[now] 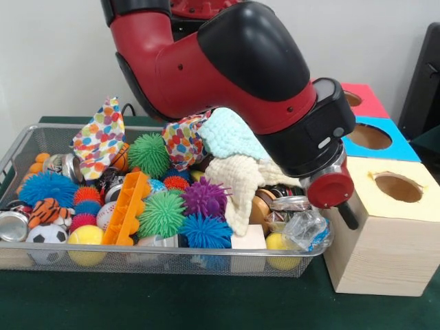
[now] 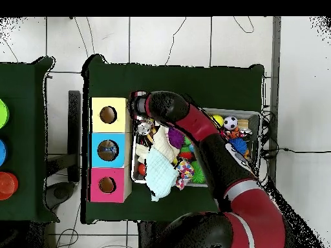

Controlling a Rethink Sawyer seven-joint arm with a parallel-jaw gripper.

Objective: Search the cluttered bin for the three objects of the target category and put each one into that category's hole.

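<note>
From the left, we see the wire bin (image 1: 20,137) packed with spiky balls (image 1: 162,214), an orange block (image 1: 127,208) and cream cloths (image 1: 237,180). Our arm (image 1: 227,69) hangs over its right end, beside 3 boxes (image 1: 385,227) with holes. We cannot tell the gripper's state. We judge the search is underway; which category is wanted isn't shown, so next comes picking a target.

A wire-mesh bin (image 1: 20,148) sits heaped with spiky balls, cloths, cans and toy balls. Beside it stand three boxes in a row, each with a round hole: yellow (image 1: 399,187), blue (image 1: 370,136), pink (image 1: 353,99).
</note>
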